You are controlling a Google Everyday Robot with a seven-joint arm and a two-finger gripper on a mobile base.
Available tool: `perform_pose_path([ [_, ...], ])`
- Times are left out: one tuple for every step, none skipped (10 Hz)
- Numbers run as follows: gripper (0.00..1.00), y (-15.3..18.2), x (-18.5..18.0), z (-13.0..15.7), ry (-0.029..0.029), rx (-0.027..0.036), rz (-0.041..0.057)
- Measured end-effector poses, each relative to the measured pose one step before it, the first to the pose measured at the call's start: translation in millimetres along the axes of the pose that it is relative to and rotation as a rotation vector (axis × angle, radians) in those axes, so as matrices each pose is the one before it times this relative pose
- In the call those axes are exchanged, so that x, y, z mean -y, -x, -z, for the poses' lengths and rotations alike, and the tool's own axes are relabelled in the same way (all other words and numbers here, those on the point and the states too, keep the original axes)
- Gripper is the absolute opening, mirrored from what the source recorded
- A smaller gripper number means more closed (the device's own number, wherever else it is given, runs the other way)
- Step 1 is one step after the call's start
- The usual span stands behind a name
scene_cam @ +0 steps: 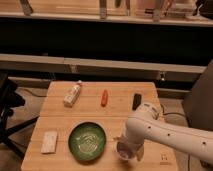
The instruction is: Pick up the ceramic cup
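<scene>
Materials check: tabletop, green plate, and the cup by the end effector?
Table: looks like light wood with a matte finish; faint plank lines show. Green plate: probably glazed ceramic, with a pale pattern and slight sheen. Ceramic cup: whitish and smooth, half hidden by the end effector right over it.

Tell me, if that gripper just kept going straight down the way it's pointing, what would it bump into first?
Most likely the ceramic cup. The gripper sits low at the table's near edge, right of the green plate, seemingly right above the cup. Depth is unclear, so it might meet the wood beside it.
</scene>
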Motion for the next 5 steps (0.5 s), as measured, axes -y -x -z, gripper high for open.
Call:
perform_pose_path([
  [0.8,1.83,1.55,17.05,-0.008,-0.02291,0.00914],
  [0.8,2.2,2.22,13.64,-0.00999,-0.01777,0.01308],
  [0.8,3.03,0.91,9.8,-0.00995,-0.01045,0.01577],
  [0.8,5.25,2.21,6.5,-0.01924,-0.00593,0.02079],
  [0.8,5.86,3.95,3.84,-0.01448,0.0001,0.0238],
])
